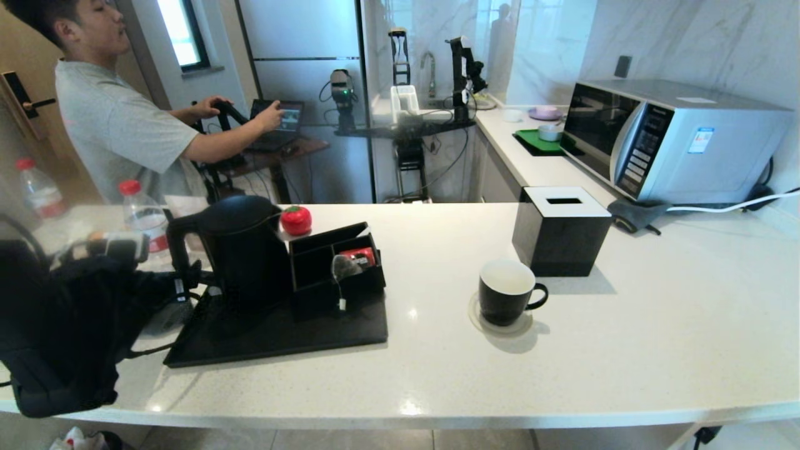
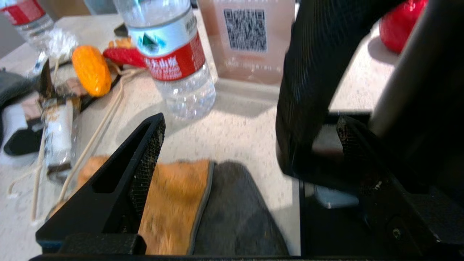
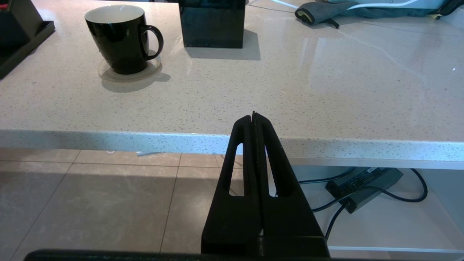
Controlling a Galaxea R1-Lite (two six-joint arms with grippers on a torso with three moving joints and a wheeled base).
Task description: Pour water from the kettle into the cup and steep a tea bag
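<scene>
**Kettle untouched, cup dry as robot lines up its grasp**

While its right claw (image 3: 253,119) hangs pressed shut and empty below the worktop (image 1: 625,350) edge, the robot brings its left claw (image 2: 250,145) up to the kettle (image 1: 240,250), fingers spread wide on either side of the big loop handle (image 2: 308,90) and gripping nothing yet. One finger (image 2: 145,163) stands over an orange and grey cloth on the worktop, the other close under the kettle's body. The kettle stands on a black tray (image 1: 281,334) at the robot's left, touching a small black organiser (image 1: 334,265); the tea bag (image 1: 345,267) rests in the organiser's front compartment, its string and white tag hanging down the front. The cup (image 1: 506,292) sits on a clear coaster well to the right of the tray, near a black tissue box (image 1: 560,231), its white inside looking empty. No water appears to have been poured and the bag is not steeping, so the whole job seemingly lies ahead: grip, lift, pour, then dunk. A person works at a laptop behind the worktop.
</scene>
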